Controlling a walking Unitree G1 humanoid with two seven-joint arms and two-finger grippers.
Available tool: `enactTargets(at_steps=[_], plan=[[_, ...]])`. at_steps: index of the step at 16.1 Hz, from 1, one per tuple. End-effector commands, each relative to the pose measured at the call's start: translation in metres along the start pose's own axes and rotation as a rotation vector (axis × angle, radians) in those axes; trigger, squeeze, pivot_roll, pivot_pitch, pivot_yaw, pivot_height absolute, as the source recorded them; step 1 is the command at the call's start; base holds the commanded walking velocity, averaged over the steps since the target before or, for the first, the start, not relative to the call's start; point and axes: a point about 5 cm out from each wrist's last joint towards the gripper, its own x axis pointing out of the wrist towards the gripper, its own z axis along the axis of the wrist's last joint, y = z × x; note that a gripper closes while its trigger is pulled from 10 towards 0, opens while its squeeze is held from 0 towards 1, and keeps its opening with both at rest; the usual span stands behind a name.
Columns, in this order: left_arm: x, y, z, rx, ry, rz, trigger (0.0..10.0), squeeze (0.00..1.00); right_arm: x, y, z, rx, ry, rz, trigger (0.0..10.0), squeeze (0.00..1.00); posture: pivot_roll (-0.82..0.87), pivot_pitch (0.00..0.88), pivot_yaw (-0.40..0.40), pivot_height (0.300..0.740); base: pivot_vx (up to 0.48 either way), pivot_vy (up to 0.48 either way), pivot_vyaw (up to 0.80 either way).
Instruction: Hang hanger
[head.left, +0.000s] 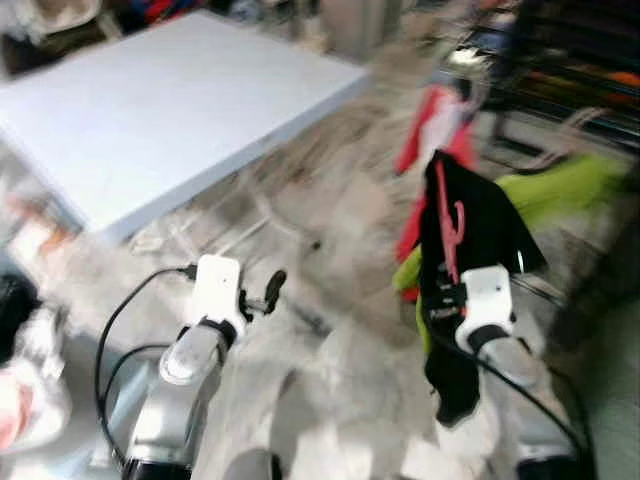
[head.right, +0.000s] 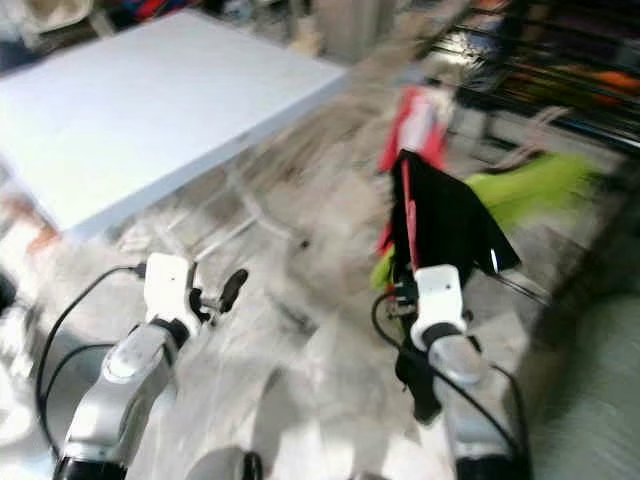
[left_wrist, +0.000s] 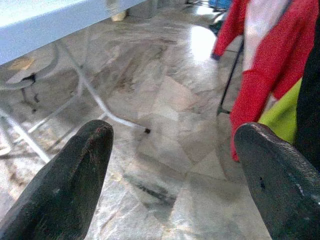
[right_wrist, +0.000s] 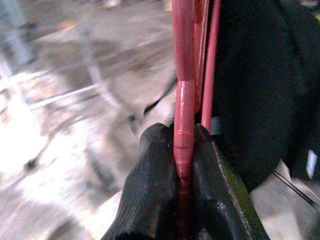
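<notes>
The pink hanger (right_wrist: 184, 100) stands upright in the right gripper (right_wrist: 182, 165), its thin plastic bar pinched tight between the two black fingers (right_wrist: 150, 190), which are pressed together on it with no gap to spare. A black garment (head.left: 470, 230) is draped over the hanger and hangs down past the gripper, its lower end trailing below the white wrist unit of the right arm (head.left: 490, 330). From the head views the hanger's hook (head.left: 455, 225) shows pink against the dark cloth, held up over the floor to the robot's right front. Just behind it hangs a red and white garment (head.left: 435, 125), and a lime green one (head.left: 560, 185) spreads out beside that, towards a dark rack (head.right: 560, 60) with shelves at the far right. The left gripper (left_wrist: 175, 165) is held out low over the marbled stone floor (left_wrist: 165, 105), its two fingers (left_wrist: 70, 185) spread wide apart with nothing between them. To the robot's left front is a pale blue folding table (head.left: 170, 110), its white metal legs (left_wrist: 90, 90) angling down to the floor. Black cables (head.left: 120, 330) loop from the wrists back along both silver arms. The head views are smeared with blur, so the clutter along the far wall and at the left edge cannot be made out.
</notes>
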Motion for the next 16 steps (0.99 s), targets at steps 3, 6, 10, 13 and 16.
enactTargets(at_steps=[3,6,10,13,16], plan=[[-0.001,0.003,-0.005,0.04,0.036,0.0,10.0,0.0,0.004,0.015,0.015,-0.024,-0.037,0.204,10.0,0.0,-0.05,0.051,0.015,0.74,0.0,0.0,0.8],[0.002,0.0,-0.009,0.091,0.076,-0.033,10.0,0.0,0.005,0.014,0.02,-0.031,-0.04,0.266,10.0,0.0,-0.05,0.049,0.014,0.74,0.0,0.0,0.8],[0.008,-0.001,-0.014,0.132,0.117,-0.061,10.0,0.0,0.001,0.026,0.033,-0.022,-0.071,0.43,10.0,0.0,-0.06,0.045,0.014,0.74,0.0,0.0,0.6],[0.017,0.01,-0.009,0.167,0.102,-0.025,10.0,0.0,-0.003,0.019,0.049,-0.044,-0.086,0.531,10.0,0.0,-0.07,0.039,0.018,0.74,0.0,0.0,0.0],[0.02,0.012,-0.008,0.165,0.094,-0.012,10.0,0.0,-0.008,0.018,0.055,-0.049,-0.078,0.617,10.0,0.0,-0.07,0.042,0.018,0.74,0.0,0.0,0.0]])
